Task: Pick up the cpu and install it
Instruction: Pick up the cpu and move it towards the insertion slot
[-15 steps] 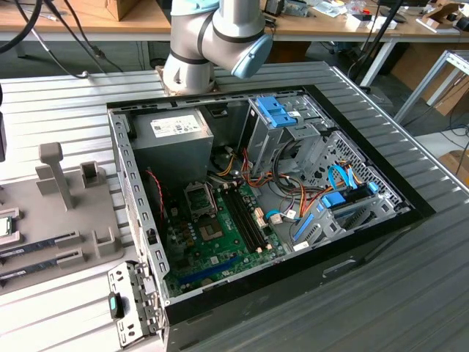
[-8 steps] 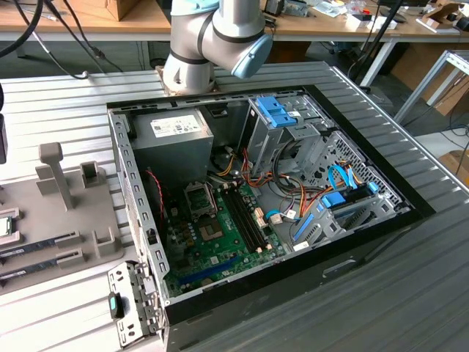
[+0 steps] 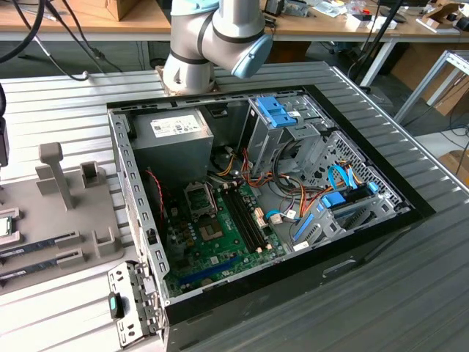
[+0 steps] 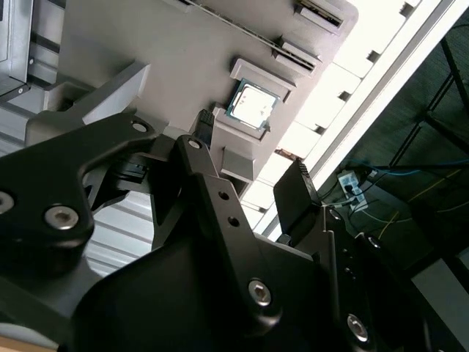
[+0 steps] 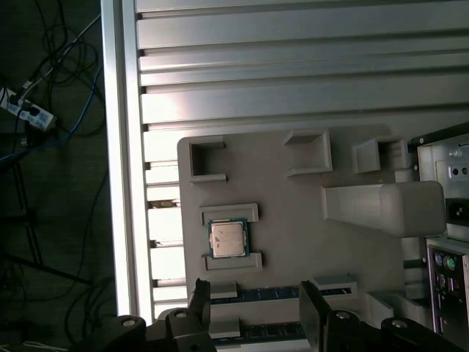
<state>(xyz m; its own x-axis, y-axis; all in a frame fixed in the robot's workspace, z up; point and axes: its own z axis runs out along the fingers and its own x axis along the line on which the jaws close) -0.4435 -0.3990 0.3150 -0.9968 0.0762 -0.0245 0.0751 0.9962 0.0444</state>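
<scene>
Showing the cpu (image 5: pixel 228 237) lying flat, metal face up, in a shallow pocket near one outer edge of the grey tray (image 5: pixel 293 220). Bracketing two opposite edges of the cpu with low tray lips, probably for fixing position and squareness, and leaving the other two edges free for a grasp from above.

Hanging the hand (image 5: pixel 254 295) above the tray, spread wide and gripping nothing, with the gap looking broader than the cpu and lined up, by judgement, with the free edges. Placing the cpu apart from the hand, touching neither finger, below the fingertips. Hovering above the cpu, with the memory sticks (image 5: pixel 271 295) off to one side.

Resting the tray on the ribbed bench (image 3: pixel 66 103), beside the open computer case (image 3: pixel 308 275).
</scene>
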